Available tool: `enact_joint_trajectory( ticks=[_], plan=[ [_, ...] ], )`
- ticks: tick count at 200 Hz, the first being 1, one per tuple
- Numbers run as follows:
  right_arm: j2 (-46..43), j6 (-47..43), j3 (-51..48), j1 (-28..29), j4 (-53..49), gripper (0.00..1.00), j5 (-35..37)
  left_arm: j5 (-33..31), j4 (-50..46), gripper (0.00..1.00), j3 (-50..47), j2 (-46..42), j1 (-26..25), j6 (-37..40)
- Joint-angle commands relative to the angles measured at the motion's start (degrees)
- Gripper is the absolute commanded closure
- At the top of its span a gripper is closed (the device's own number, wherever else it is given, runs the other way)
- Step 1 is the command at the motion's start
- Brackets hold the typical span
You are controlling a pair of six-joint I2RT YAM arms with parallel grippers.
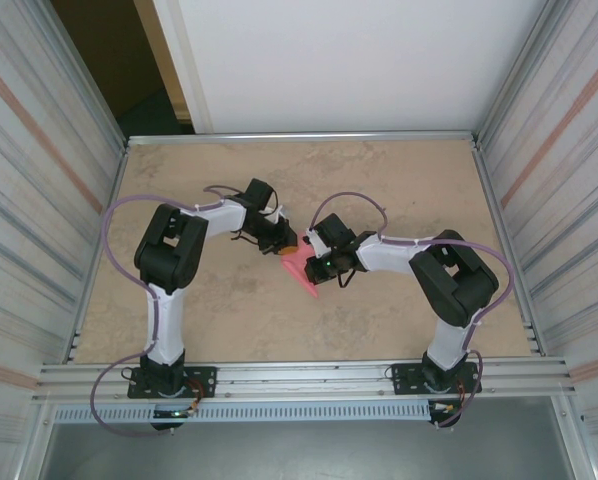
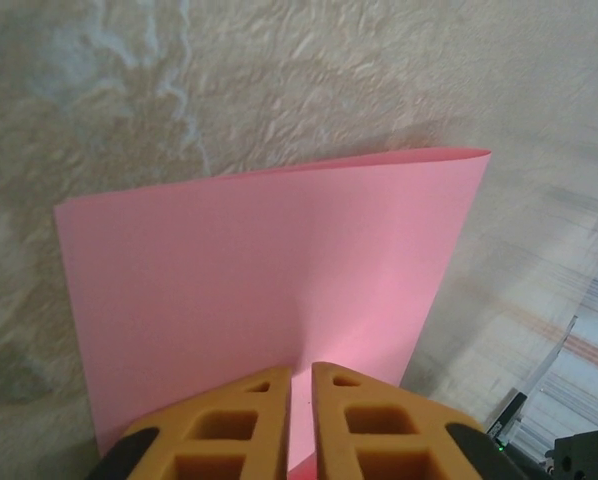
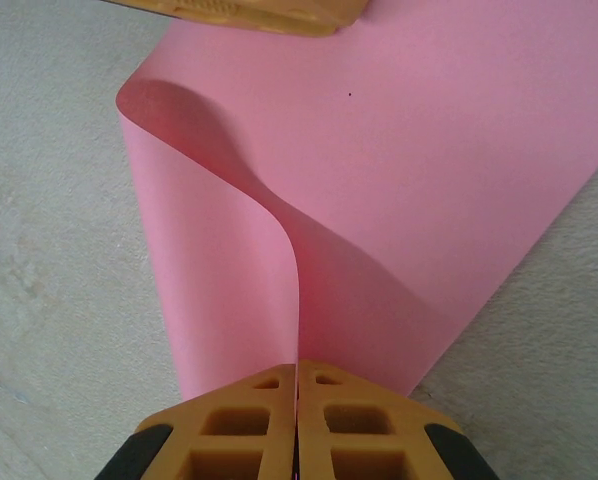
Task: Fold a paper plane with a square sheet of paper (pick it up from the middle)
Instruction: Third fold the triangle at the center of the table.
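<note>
Just left of the tabletop's (image 1: 379,180) middle, the left gripper (image 2: 301,368) has its slightly open jaws over the square sheet of paper (image 2: 269,270). A thin pink line shows between the yellow pads, so they look slightly apart, not pinched on the paper. The sheet itself is at the middle of the tabletop, one part folded over and bowed in a soft S-curve, with no sharp crease yet. I cannot tell whether its low corner touches the tabletop. Just right of the tabletop's middle, the right gripper (image 3: 297,365) has its jaws pressed together on one edge, where the paper's curve runs into them.

The main risk, as I judge it, is that only the right gripper holds the paper: any pull toward the tabletop's right side could slide the edge free. Pushing the grippers closer could also buckle the bow into a stray, off-centre crease, and twisting could tear the thin sheet.
</note>
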Motion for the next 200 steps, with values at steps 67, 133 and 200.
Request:
enact_joint_trajectory(
  ticks=[67, 133, 200],
  plan=[
    [2.5, 2.4, 0.4, -0.5, -1.9, 0.92, 0.1, -2.7, 12.7, 0.76, -15.6, -17.9, 2.4, -11.3],
    [2.8, 3.5, 0.4, -0.5, -2.1, 0.92, 0.2, -0.1, 24.0, 0.79, -26.9, -22.1, -1.3, -20.1],
    [3.1, 3.9, 0.4, -0.6, -2.1, 0.92, 0.1, -1.1, 21.4, 0.86, -24.8, -18.4, -4.8, -20.1]
  ],
)
